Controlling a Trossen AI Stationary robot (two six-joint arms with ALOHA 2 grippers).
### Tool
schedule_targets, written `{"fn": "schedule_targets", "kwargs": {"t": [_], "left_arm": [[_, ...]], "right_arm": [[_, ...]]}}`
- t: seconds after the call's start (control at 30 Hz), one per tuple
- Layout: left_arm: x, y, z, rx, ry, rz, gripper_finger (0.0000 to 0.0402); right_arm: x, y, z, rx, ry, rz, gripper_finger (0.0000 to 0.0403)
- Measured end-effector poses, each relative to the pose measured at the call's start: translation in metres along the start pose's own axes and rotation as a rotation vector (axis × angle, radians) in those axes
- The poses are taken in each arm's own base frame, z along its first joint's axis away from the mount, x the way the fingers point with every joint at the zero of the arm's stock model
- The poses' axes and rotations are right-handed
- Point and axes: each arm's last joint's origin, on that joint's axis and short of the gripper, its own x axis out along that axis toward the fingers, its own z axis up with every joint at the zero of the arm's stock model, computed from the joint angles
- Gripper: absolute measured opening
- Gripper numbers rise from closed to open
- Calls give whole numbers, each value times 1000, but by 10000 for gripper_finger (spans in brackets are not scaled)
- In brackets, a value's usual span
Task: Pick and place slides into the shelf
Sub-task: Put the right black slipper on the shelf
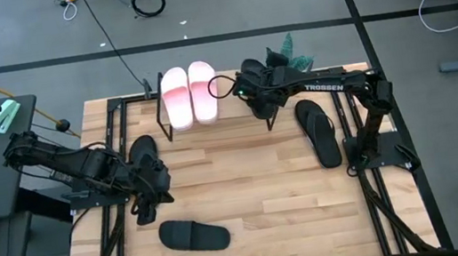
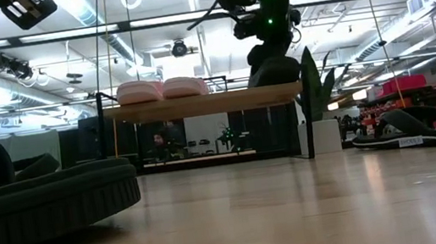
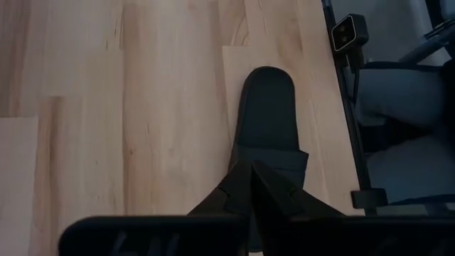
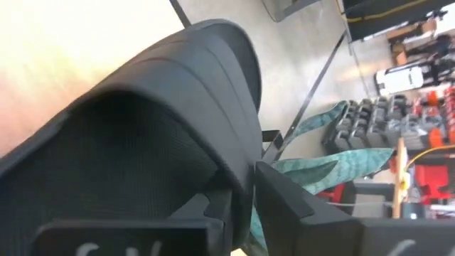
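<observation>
The shelf (image 2: 198, 104) stands at the table's far side, and two pale pink slides (image 1: 190, 94) lie on its left half. My right gripper (image 1: 252, 87) is over the shelf's right end, shut on a black slide (image 2: 273, 69). A second black slide (image 1: 193, 234) lies flat on the table near the near edge. My left gripper (image 1: 144, 213) is shut just left of and above this slide (image 3: 266, 114), fingers pointing toward the table's right side, and the high view shows a gap between them. One black flip-flop lies on the table's right side. My right gripper holds the black slide by its broad strap (image 4: 238, 153), at the strap's edge, one finger under the strap and one finger (image 4: 284, 192) outside it. It comes from above, pointing down. The slide hangs below the fingers, with its lower end (image 2: 274, 80) on or just over the shelf top.
Black metal frame rails (image 1: 108, 163) run along the table's left and right sides, under both arm bases. A small camera (image 3: 348, 32) sits at the near edge. A green plant (image 1: 286, 51) stands behind the shelf. Bare tabletop (image 1: 254, 178) lies between the arms.
</observation>
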Motion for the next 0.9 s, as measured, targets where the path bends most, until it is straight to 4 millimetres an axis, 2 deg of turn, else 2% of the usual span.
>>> {"fn": "schedule_targets", "kwargs": {"t": [0.37,0.63,0.8,0.9], "left_arm": [[0,0,0,-24,0,0,7],[0,0,0,-24,0,0,22],[0,0,0,-24,0,0,13],[0,0,0,-24,0,0,7]], "right_arm": [[10,-9,0,45,22,-14,95],[10,-8,0,33,22,0,122],[9,-4,0,63,33,138,140],[9,-4,0,75,34,161,143]]}}
